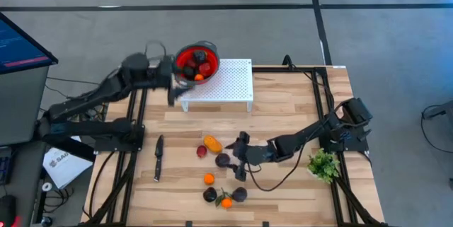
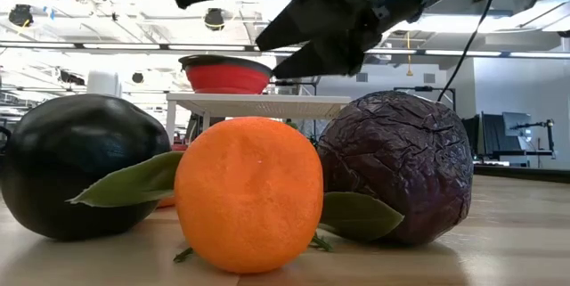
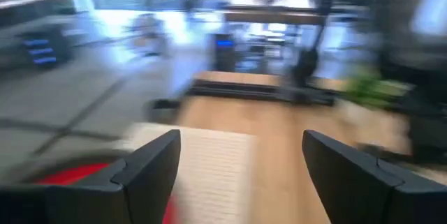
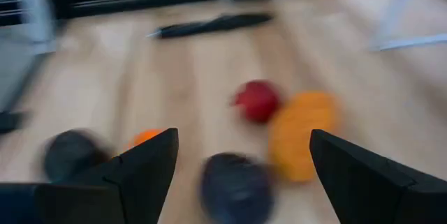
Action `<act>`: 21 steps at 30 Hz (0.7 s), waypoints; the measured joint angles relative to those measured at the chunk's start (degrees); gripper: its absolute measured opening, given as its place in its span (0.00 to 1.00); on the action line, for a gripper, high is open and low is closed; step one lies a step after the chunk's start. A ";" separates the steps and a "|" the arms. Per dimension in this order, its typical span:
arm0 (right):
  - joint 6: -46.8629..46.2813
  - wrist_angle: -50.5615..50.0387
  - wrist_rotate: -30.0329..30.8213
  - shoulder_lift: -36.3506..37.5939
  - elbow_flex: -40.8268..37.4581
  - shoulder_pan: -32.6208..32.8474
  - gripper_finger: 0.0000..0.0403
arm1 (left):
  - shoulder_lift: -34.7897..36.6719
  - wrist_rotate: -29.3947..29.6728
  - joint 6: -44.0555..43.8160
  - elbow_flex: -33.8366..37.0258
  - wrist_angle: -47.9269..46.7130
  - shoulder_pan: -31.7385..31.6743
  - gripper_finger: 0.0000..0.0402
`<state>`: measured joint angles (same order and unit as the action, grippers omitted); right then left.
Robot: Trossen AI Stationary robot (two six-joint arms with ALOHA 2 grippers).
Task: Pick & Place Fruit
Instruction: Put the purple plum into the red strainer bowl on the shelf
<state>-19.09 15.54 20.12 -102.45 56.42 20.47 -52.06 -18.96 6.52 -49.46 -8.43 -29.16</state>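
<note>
1. Holding several fruits: bowl (image 1: 210,48) on rack (image 1: 233,78), task partly done.
2. Remaining on table (image 1: 297,107): oblong orange piece (image 1: 211,143), red fruit (image 1: 202,151), dark fruit (image 1: 223,160), four more nearer the front edge.
3. Hovering beside bowl: left gripper (image 1: 172,78), fingers apart, empty.
4. Reaching low toward dark fruit: right gripper (image 1: 238,158), fingers apart, empty.

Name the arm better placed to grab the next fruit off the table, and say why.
Right. The right gripper hangs open directly over the loose fruit, beside the dark fruit. The left gripper is open too, away by the red bowl.
</note>
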 joint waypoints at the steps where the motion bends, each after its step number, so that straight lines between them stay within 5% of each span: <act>1: -0.39 0.04 -2.00 -0.39 0.02 -0.46 0.79 | 1.23 -0.62 0.08 1.69 0.03 2.48 0.72; 12: 4.02 -0.04 -5.33 -7.83 1.39 -3.00 0.79 | 6.16 0.36 -5.34 24.44 13.91 28.59 0.68; 21: 1.24 -1.63 -8.25 -14.68 6.51 -3.69 0.78 | 3.37 17.31 -8.96 35.45 34.39 41.42 0.63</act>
<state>-17.85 13.91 11.88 -117.13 62.93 16.78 -48.68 -1.64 -2.44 -14.01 25.96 12.27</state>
